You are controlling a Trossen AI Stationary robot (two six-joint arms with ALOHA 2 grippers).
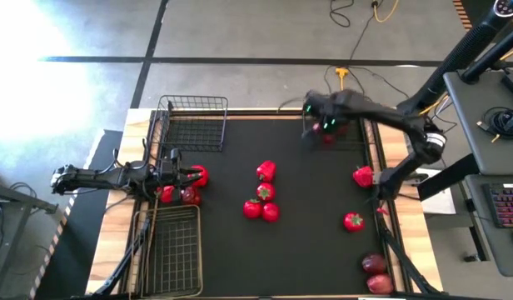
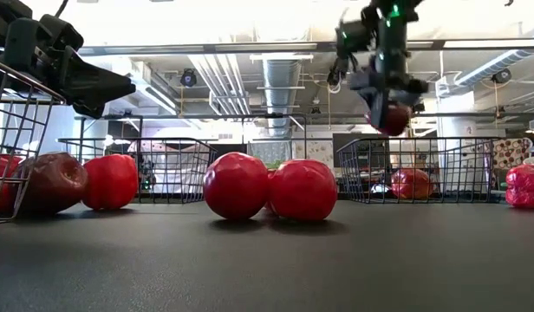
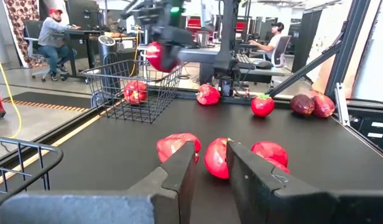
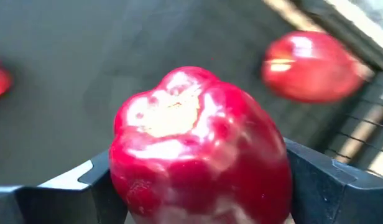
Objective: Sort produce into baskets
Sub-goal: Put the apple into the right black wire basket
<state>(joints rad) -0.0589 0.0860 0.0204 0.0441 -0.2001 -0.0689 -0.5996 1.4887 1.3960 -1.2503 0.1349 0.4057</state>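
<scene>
A lumpy red pepper (image 4: 201, 149) fills my right wrist view, clamped between my right tool's (image 1: 323, 127) fingers and held in the air over the far-right basket (image 2: 475, 169), where one red fruit (image 2: 412, 183) already lies. Left of that basket, on the black surface (image 1: 306, 242), four red items (image 1: 263, 198) cluster. Farther left, my left tool (image 3: 210, 162) hovers with its fingers apart.
</scene>
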